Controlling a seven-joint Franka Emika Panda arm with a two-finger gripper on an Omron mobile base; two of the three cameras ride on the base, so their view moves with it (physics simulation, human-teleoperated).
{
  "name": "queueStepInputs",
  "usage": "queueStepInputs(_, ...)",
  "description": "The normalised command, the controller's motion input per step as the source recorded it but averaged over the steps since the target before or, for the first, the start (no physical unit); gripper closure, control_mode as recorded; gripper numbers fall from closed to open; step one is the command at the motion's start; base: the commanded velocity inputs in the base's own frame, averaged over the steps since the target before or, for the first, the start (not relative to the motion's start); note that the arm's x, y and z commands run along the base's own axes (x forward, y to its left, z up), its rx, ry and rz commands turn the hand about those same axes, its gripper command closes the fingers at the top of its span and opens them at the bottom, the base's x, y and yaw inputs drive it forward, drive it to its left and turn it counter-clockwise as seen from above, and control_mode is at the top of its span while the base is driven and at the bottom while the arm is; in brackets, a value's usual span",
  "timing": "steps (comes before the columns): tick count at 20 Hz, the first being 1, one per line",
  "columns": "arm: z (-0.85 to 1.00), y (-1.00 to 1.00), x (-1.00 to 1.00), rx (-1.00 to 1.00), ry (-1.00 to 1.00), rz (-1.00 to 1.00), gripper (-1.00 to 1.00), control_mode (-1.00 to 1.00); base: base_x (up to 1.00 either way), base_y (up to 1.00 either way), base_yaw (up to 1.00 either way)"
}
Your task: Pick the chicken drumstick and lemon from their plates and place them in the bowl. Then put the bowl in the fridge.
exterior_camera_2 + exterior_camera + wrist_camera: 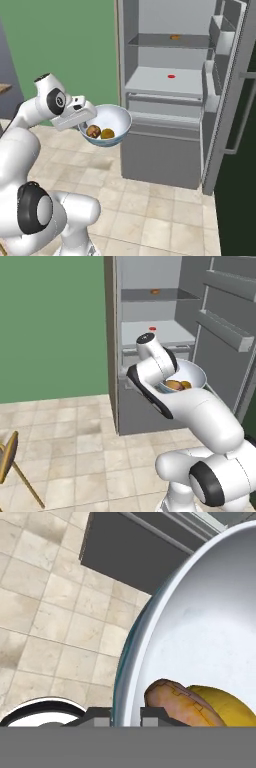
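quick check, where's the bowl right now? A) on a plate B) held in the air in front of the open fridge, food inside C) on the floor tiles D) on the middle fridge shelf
B. The hand is shut on the rim of the bowl, holding it above the floor short of the fridge, with the chicken drumstick and lemon inside.

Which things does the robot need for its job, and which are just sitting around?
Needed:
bowl, held by the end effector
chicken drumstick
lemon
fridge

Sitting around:
small orange item on the top shelf
red spot on the lower shelf
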Motion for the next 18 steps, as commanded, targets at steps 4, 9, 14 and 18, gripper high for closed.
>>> queueStepInputs(4,0.0,0.0,0.0,0.0,0.0,0.0,1.0,1.0,0.7,-0.41,0.0)
queueStepInputs(9,0.0,0.0,0.0,0.0,0.0,0.0,1.0,1.0,0.67,-0.41,0.0)
queueStepInputs(14,0.0,0.0,0.0,0.0,0.0,0.0,1.0,1.0,0.62,-0.46,0.04)
queueStepInputs(18,0.0,0.0,0.0,0.0,0.0,0.0,1.0,1.0,0.61,-0.36,0.0)
